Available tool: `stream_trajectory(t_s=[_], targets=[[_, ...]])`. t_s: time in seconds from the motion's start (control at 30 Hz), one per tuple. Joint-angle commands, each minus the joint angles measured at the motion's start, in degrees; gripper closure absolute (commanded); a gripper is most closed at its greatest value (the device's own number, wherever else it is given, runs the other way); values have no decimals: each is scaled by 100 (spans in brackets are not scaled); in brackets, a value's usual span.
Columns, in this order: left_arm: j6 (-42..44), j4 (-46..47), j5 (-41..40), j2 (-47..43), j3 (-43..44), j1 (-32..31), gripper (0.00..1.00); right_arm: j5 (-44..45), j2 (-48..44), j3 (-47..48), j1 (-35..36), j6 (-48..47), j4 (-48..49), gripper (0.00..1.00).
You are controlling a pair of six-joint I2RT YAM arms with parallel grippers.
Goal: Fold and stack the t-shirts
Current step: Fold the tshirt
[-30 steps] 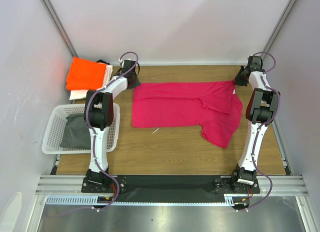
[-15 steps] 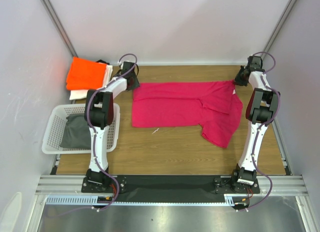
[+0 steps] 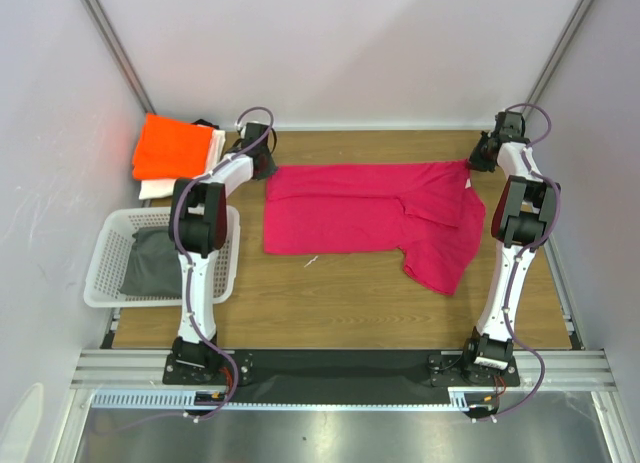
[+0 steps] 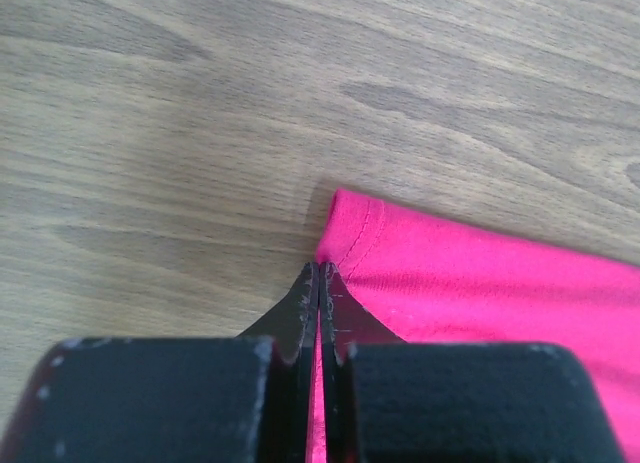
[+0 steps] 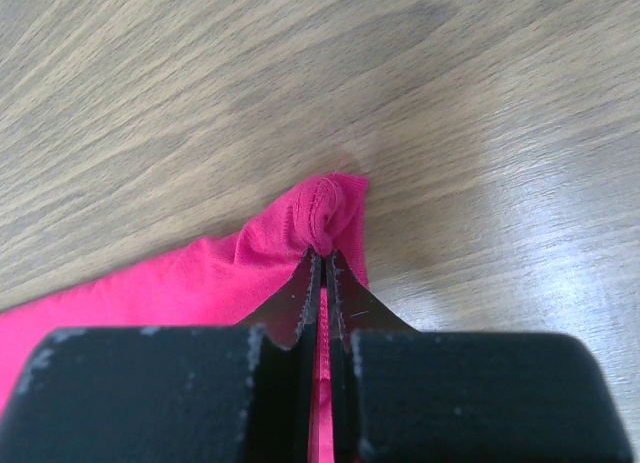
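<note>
**Magenta shirt pinched at both far corners, long axis across the worktop**

The magenta t-shirt is spread flat on the far half of the worktop, its long axis running left to right between the two arms. Its right-hand part is seen to reach further toward the near edge than the rest.

The left tool is shut at the shirt's far left corner. In the left wrist view pink cloth is seen in the slit between the closed fingers, so the hem is judged to be gripped. The right tool is shut on the far right corner, where a small bunch of hem is clearly pinched.

Each corner is held by the arm on its own side, and the cloth between them lies nearly taut along the far edge. The body of the shirt lies on the near side of both tools, so a fold would be expected to be carried toward the arms' bases.

The orange t-shirt is stacked on the white t-shirt at the far left corner, well apart from the magenta one.
</note>
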Motion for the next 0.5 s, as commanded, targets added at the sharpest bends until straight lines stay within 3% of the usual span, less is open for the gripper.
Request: stream_trajectory(t_s=[0.0, 0.47], targets=[[15, 20, -197, 12, 236, 76, 100, 119, -232, 7, -32, -117, -18, 100], [50, 186, -13, -41, 201, 208, 100, 40, -338, -99, -129, -143, -27, 100]])
